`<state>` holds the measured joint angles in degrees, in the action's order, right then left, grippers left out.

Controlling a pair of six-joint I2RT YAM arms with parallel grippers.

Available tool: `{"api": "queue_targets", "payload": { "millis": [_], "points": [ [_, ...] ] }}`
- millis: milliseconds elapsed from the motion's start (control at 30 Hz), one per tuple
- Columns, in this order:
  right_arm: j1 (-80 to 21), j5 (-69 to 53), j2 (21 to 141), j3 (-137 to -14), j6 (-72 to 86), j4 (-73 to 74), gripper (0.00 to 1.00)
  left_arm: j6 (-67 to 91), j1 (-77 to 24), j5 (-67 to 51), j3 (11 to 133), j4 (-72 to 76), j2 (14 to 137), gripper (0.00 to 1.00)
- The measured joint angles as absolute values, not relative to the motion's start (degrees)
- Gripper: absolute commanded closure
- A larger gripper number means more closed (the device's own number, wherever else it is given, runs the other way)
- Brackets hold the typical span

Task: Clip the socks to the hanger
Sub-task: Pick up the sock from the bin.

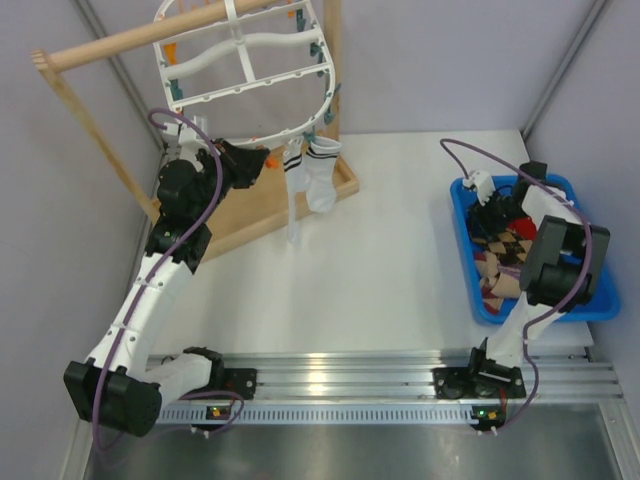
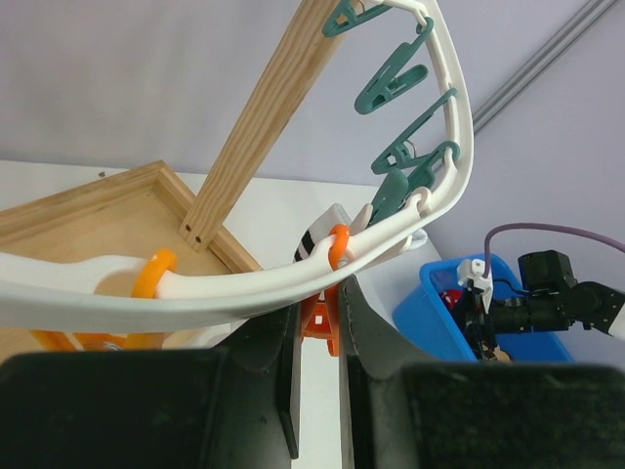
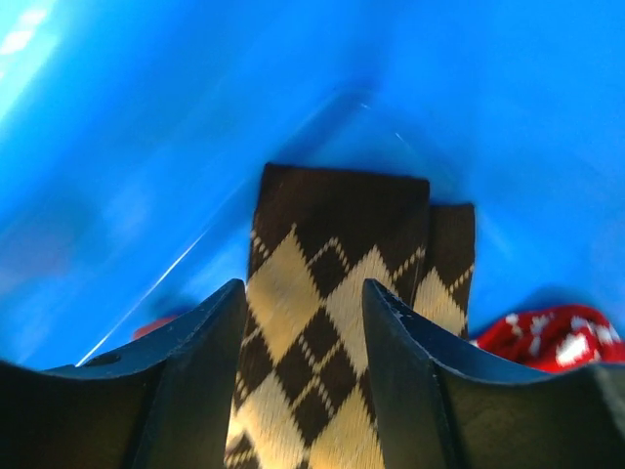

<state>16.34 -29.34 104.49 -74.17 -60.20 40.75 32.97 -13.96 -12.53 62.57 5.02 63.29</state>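
A: Where do the socks sit against the hanger (image 1: 240, 60)?

B: Two white socks (image 1: 318, 175) with dark cuff bands hang from the hanger's lower rim, beside teal clips (image 1: 318, 60), and dangle over the corner of the wooden tray (image 1: 250, 225) beneath it. The others are well to the right of the hanger, across the table (image 1: 390, 270).

A: In what?

B: A blue bin (image 1: 590, 300). A brown-black argyle sock (image 3: 322, 322) lies in it, cuff toward the bin's wall. A red sock (image 3: 547, 332) with white marks peeks out beside the argyle one, on its far side from the hanger.

A: And the tray under the hanger?

B: The rack's wooden pole (image 2: 264, 117) stands in it; the wrist view shows little more of its floor.

A: The claws?

B: The left claw (image 2: 320, 313) is right under the hanger's lower rim, its fingers nearly together and clamped on an orange clip (image 2: 320, 332) that hangs from the rim by a ring.

A: And the one away from the hanger?

B: The right claw (image 3: 305, 293) is down inside the bin, fingers apart, straddling the argyle sock. Nothing is gripped. Whether the fingertips touch the fabric cannot be told.
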Motion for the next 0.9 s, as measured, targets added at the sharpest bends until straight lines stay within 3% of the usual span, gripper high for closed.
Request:
{"api": "queue_targets", "payload": {
  "millis": [133,200,233,267,367,567,900],
  "points": [
    [15.5,-27.8,106.9,-73.7,-60.2,38.5,0.53,33.0,-13.9,-12.5,62.5,5.0,63.3,1.0],
    [15.4,-26.9,108.1,-73.1,-60.3,37.6,0.6,33.0,-13.9,-12.5,62.5,5.0,63.3,1.0],
    [15.4,-26.8,108.5,-73.0,-60.3,37.0,0.67,33.0,-13.9,-12.5,62.5,5.0,63.3,1.0],
    [15.4,-26.5,108.5,-73.0,-60.4,36.4,0.82,33.0,-13.9,-12.5,62.5,5.0,63.3,1.0],
    [15.4,-25.9,108.5,-73.0,-60.4,35.0,1.0,32.9,-13.9,-12.5,62.5,5.0,63.3,1.0],
    [16.7,-27.3,105.9,-73.6,-60.3,38.3,1.0,32.9,-13.8,-12.6,62.5,5.0,63.3,1.0],
    [25.0,-34.8,96.7,-86.9,-60.2,48.3,1.0,32.9,-13.6,-12.6,62.4,5.0,63.2,1.0]
  ]
}}
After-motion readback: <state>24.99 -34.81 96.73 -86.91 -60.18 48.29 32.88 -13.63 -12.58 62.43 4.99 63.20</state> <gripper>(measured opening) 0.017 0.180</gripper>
